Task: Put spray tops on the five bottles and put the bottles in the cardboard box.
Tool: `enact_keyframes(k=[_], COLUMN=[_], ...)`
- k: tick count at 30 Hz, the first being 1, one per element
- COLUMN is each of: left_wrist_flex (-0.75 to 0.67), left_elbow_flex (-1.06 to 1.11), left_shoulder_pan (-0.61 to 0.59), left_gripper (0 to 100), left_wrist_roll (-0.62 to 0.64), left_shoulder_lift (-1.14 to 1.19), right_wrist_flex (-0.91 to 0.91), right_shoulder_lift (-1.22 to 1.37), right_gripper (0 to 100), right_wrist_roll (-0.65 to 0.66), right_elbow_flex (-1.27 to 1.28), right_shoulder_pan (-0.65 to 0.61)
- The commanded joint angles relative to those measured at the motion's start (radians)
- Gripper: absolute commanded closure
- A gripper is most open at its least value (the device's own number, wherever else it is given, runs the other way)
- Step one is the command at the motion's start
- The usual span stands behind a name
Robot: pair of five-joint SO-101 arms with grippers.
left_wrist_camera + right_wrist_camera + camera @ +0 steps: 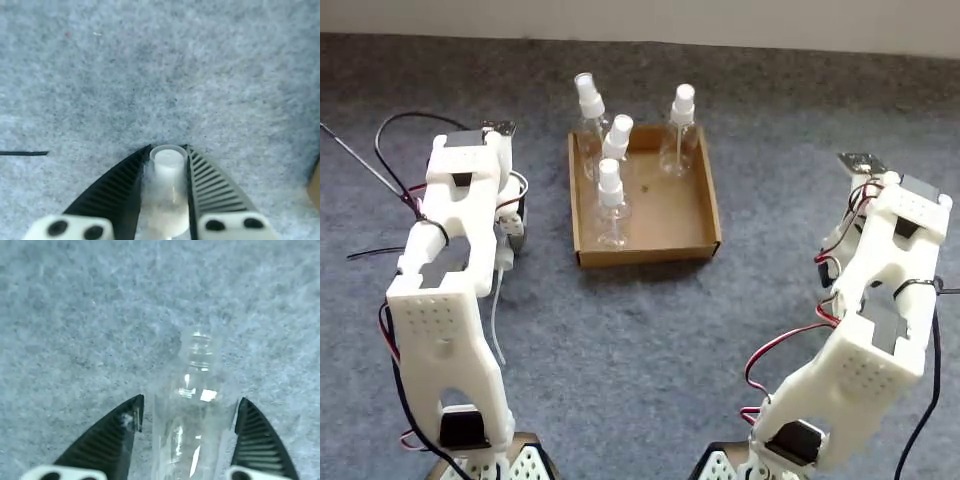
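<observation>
My left gripper (166,147) is shut on a white spray top (167,160), down on the grey carpet; its thin dip tube (497,320) trails beside the left arm (445,260). Between the fingers of my right gripper (190,402) is a clear bottle (196,390) with a bare threaded neck pointing away, and the gripper is still open around its body. The cardboard box (710,205) sits at the middle back. Several clear bottles with white spray tops stand inside it, for example one at the front (611,200) and one at the back right (680,125).
The right arm (880,300) is folded over the right side of the carpet and hides its gripper from above. Black and red cables (390,170) loop beside the left arm. Open carpet (640,360) lies between the arms, in front of the box.
</observation>
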Motion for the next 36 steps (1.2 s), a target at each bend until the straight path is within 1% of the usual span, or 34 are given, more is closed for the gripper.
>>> enact_keyframes(k=[1, 5, 14, 19, 23, 26, 29, 33, 36], left_wrist_flex=[-0.038, -0.038, -0.035, -0.034, -0.006, 0.071, 0.166, 0.252, 0.259], left_elbow_flex=[0.002, 0.002, 0.001, -0.019, -0.047, -0.107, -0.188, -0.286, -0.317], left_shoulder_pan=[0.012, 0.012, 0.01, 0.018, 0.024, 0.038, 0.061, 0.094, 0.125], left_gripper=[93, 93, 93, 93, 93, 93, 93, 93, 93], left_wrist_roll=[0.002, 0.002, 0.002, 0.002, 0.002, 0.002, -0.005, -0.006, -0.006], left_shoulder_lift=[0.002, 0.002, -0.001, -0.022, -0.11, -0.225, -0.372, -0.576, -0.722], right_wrist_flex=[-0.012, -0.012, 0.016, 0.108, 0.165, 0.182, 0.179, 0.145, 0.035], right_shoulder_lift=[-0.01, -0.01, -0.021, -0.082, -0.231, -0.384, -0.562, -0.817, -1.018], right_gripper=[78.0, 85.0, 91.1, 91.8, 91.9, 93.8, 95.9, 95.9, 95.9], right_wrist_roll=[0.008, 0.008, -0.005, -0.074, -0.147, -0.203, -0.267, -0.328, -0.361], right_elbow_flex=[-0.008, -0.01, -0.015, -0.134, -0.223, -0.226, -0.18, -0.007, 0.205], right_shoulder_pan=[-0.019, -0.019, -0.015, -0.019, -0.045, -0.116, -0.219, -0.371, -0.49])
